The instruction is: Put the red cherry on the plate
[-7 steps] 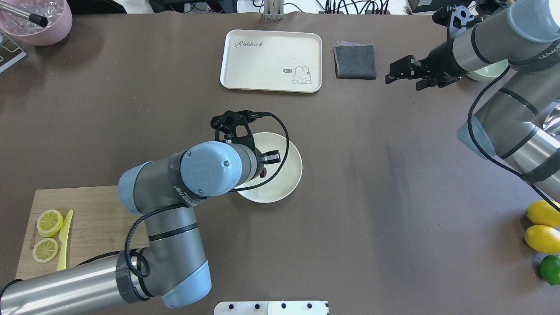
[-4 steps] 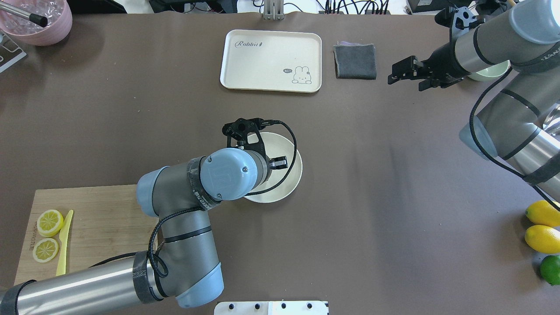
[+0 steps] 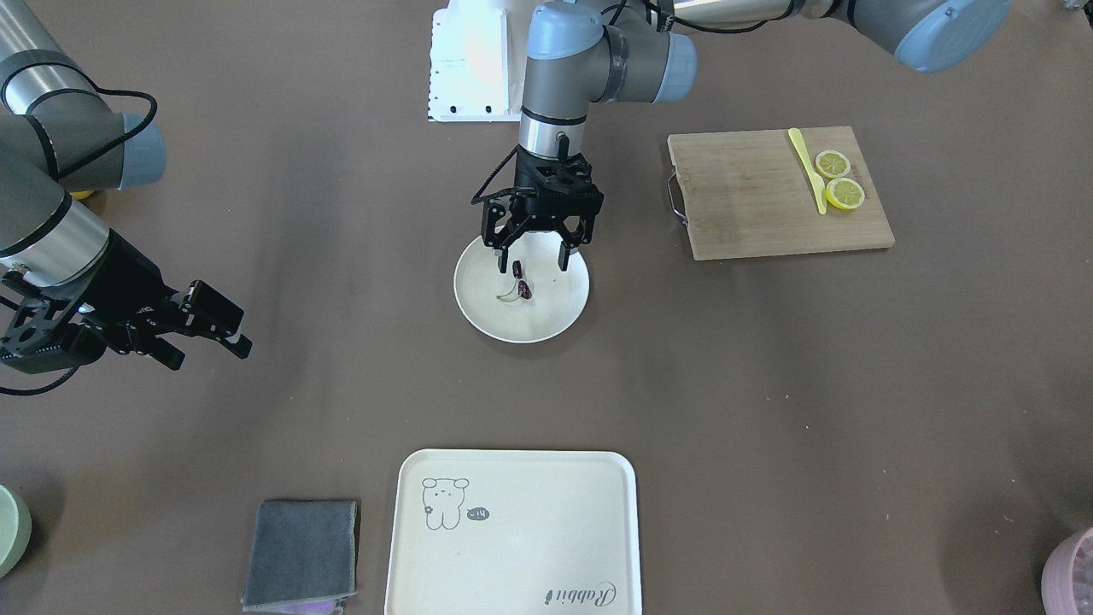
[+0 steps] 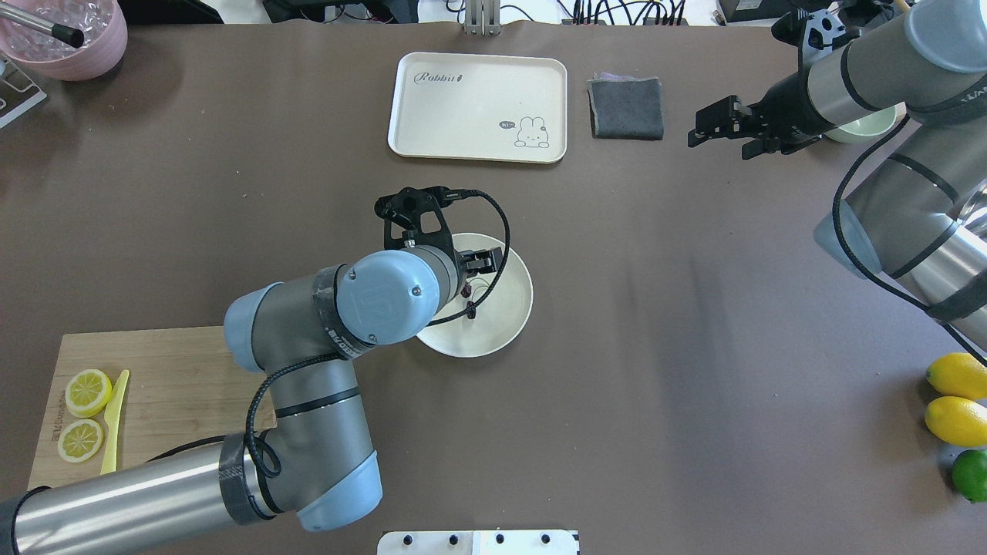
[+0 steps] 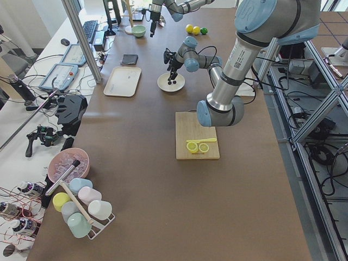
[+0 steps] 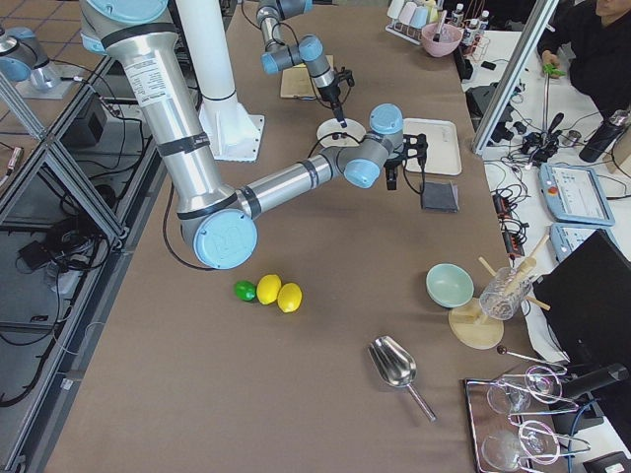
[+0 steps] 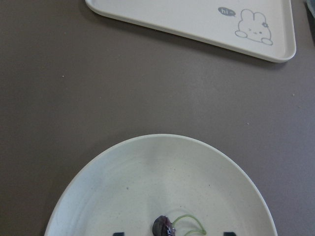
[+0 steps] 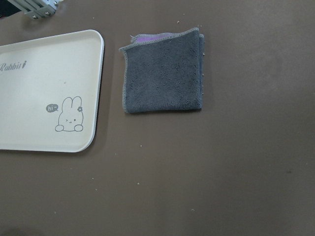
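The red cherry (image 3: 522,289), a dark pair on thin green stems, lies inside the round cream plate (image 3: 478,312) near the table's middle. My left gripper (image 3: 531,259) hangs open just above it, one finger on each side and nothing held. From overhead the cherry (image 4: 469,307) shows on the plate (image 4: 510,316) just past my left wrist. The left wrist view has the cherry (image 7: 164,226) low on the plate (image 7: 147,142), between my fingertips (image 7: 118,233). My right gripper (image 4: 700,132) is open and empty at the far right, beside the grey cloth.
A cream tray (image 4: 478,108) with a rabbit drawing and a folded grey cloth (image 4: 626,108) lie beyond the plate. A wooden board (image 4: 177,378) holds lemon slices and a yellow knife. Lemons and a lime (image 4: 968,470) sit at the right edge, a pink bowl (image 4: 73,46) at the far left.
My left gripper shifted a little over the plate and opened above the cherry. The right arm drifted slightly further right.
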